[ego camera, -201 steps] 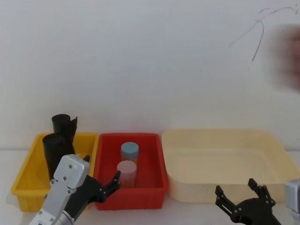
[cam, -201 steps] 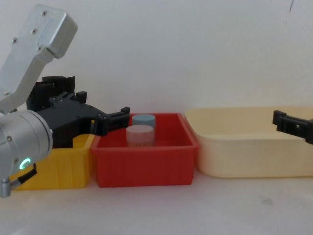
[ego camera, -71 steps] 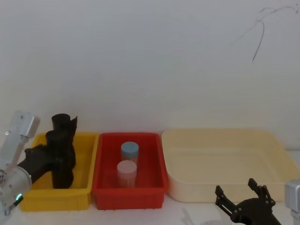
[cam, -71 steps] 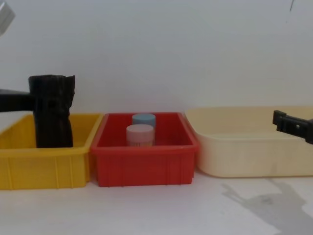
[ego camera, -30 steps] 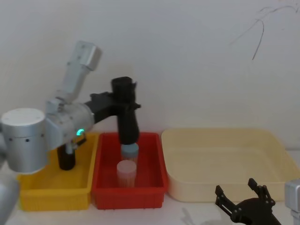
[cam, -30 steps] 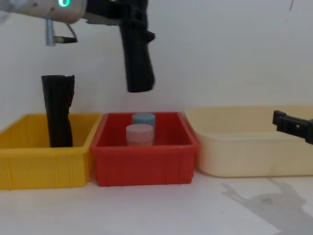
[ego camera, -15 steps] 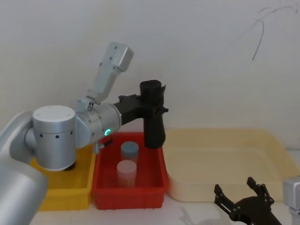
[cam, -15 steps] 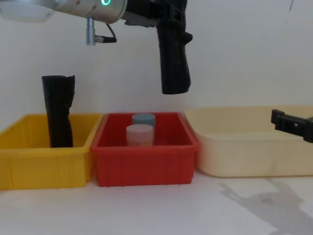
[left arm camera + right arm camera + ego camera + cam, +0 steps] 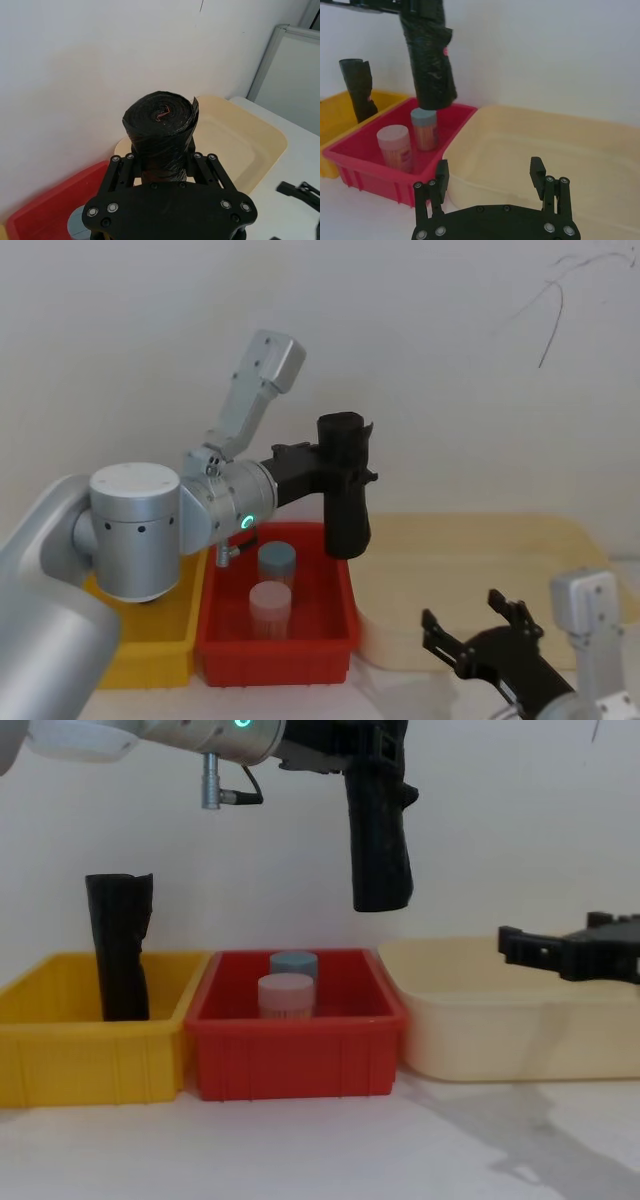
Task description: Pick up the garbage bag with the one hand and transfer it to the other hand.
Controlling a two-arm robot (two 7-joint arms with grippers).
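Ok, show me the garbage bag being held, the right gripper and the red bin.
garbage bag (image 9: 380, 860), chest view, lower half of the roll.
right gripper (image 9: 490, 165), right wrist view, midway between its open fingertips.
red bin (image 9: 295, 1065), chest view, front wall.

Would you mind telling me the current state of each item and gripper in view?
Tightly rolled black plastic garbage bag: held upright in the air above the red plastic bin.
Left gripper: shut on the garbage bag.
Right gripper: open, holding nothing, low by the cream plastic tray.
Black roll with flared ragged top: standing in the yellow plastic bin.
Blue-lidded jar, pink-lidded jar: upright, lidded, in the red plastic bin.
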